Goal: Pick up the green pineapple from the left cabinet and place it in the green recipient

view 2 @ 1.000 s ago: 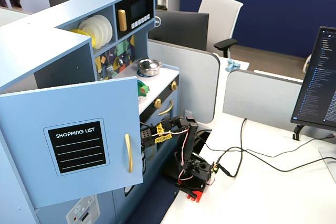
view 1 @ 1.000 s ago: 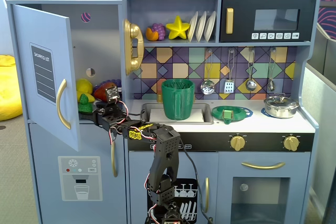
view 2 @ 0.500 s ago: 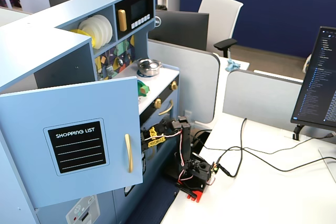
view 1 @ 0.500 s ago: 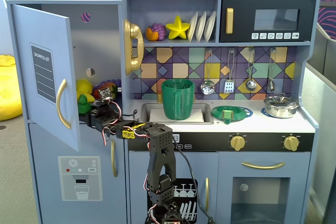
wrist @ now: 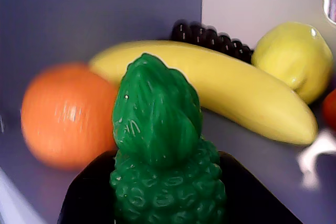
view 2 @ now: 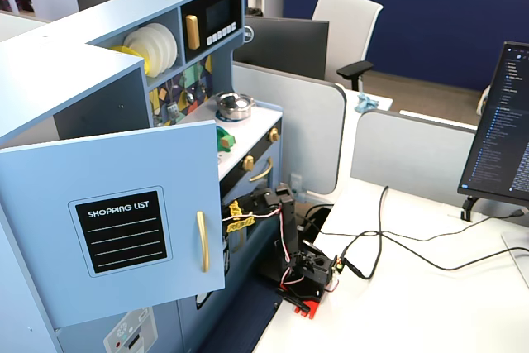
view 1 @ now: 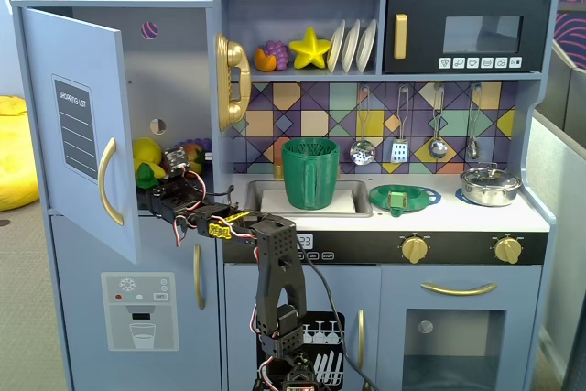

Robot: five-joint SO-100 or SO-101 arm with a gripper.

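Observation:
The green pineapple (wrist: 163,150) fills the middle of the wrist view, bumpy body low, leafy crown up. My gripper (wrist: 168,192) is shut on it, one black jaw on each side of its body. In a fixed view the gripper (view 1: 163,191) reaches into the left cabinet (view 1: 174,89), whose door (view 1: 78,125) stands open; there the pineapple is mostly in view beside the gripper. The green recipient (view 1: 309,173) stands in the sink, to the right of the cabinet. In another fixed view the open door (view 2: 116,221) hides the gripper, and only the arm (view 2: 285,212) shows.
Inside the cabinet lie an orange (wrist: 65,114), a banana (wrist: 236,87), a lemon (wrist: 296,59) and dark grapes (wrist: 210,35), close behind the pineapple. A flat green dish (view 1: 398,197) and a metal pot (view 1: 490,185) sit on the counter. The sink rim (view 1: 265,199) lies between cabinet and recipient.

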